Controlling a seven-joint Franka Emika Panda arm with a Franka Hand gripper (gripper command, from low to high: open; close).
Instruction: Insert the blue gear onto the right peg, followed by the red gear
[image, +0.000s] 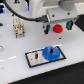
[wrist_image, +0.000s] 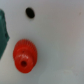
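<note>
Going from the exterior view's left, a small cream-coloured slotted block (image: 18, 27) stands on the white table (image: 70, 65), well off to the side of the hand (image: 58, 30) and apart from everything else. Next comes the pale, black-edged rectangular base plate (image: 33, 58), lying flat on the table nearer the camera than the hand; a thin upright peg (image: 38, 55) rises from its left half. On the right half of that plate sits the blue gear (image: 50, 53), flat and level, its toothed rim reaching over the plate's long edges and the dark peg sticking up through its centre, so it is already seated at the right peg position, below the hand in the picture and clear of it. Farther along, the hand hangs under the arm's white wrist housing (image: 59, 14), with its two dark fingers (image: 47, 29) standing apart on either side of the red gear (image: 58, 28). The red gear lies between them; whether the fingers touch it cannot be told from this view. In the wrist view the red gear (wrist_image: 24, 54) shows its round body and hub hole on the pale surface, with a dark finger edge (wrist_image: 4, 35) just beside it and not visibly pressing on it, and a small dark hole (wrist_image: 30, 12) in the table beyond.
</note>
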